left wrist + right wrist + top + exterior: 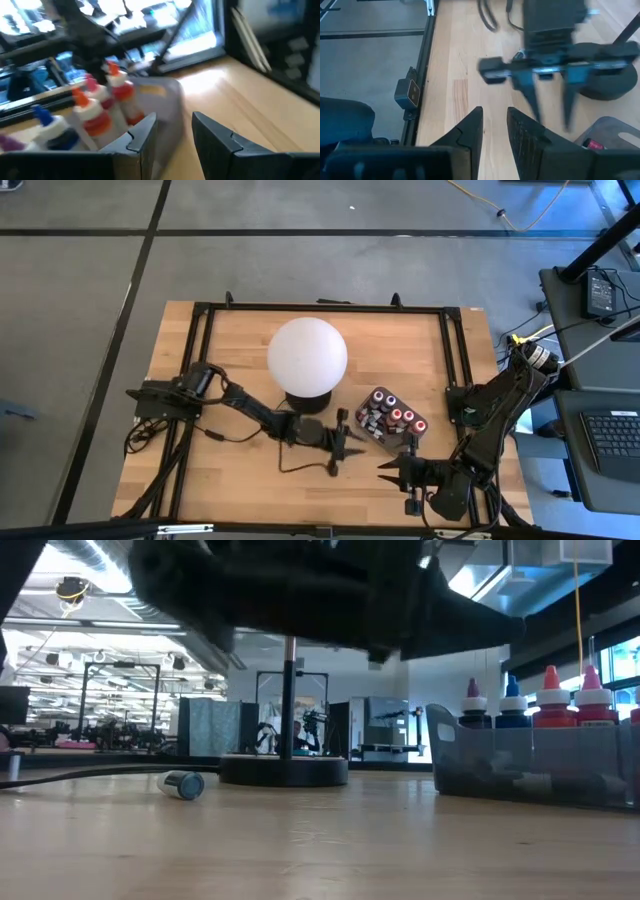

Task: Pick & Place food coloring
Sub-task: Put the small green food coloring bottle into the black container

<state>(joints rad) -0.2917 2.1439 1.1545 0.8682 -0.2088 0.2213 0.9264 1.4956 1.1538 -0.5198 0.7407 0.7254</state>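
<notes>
Several small food coloring bottles (392,416) with red, blue and purple caps stand upright in a dark translucent tray (520,765) right of the lamp. One more bottle (182,784) lies on its side on the table, left of the lamp base in the low view. My left gripper (352,446) hovers open just left of the tray, with nothing between its fingers (145,132). The bottles (100,107) show beyond it. My right gripper (388,470) waits near the front edge, below the tray. Its fingers (470,125) stand a narrow gap apart on nothing.
A big white globe lamp (307,356) on a dark round base (285,770) stands at the table's middle, close behind my left gripper. A black frame (320,308) rims the table. Bare wood lies left of the lamp and along the front.
</notes>
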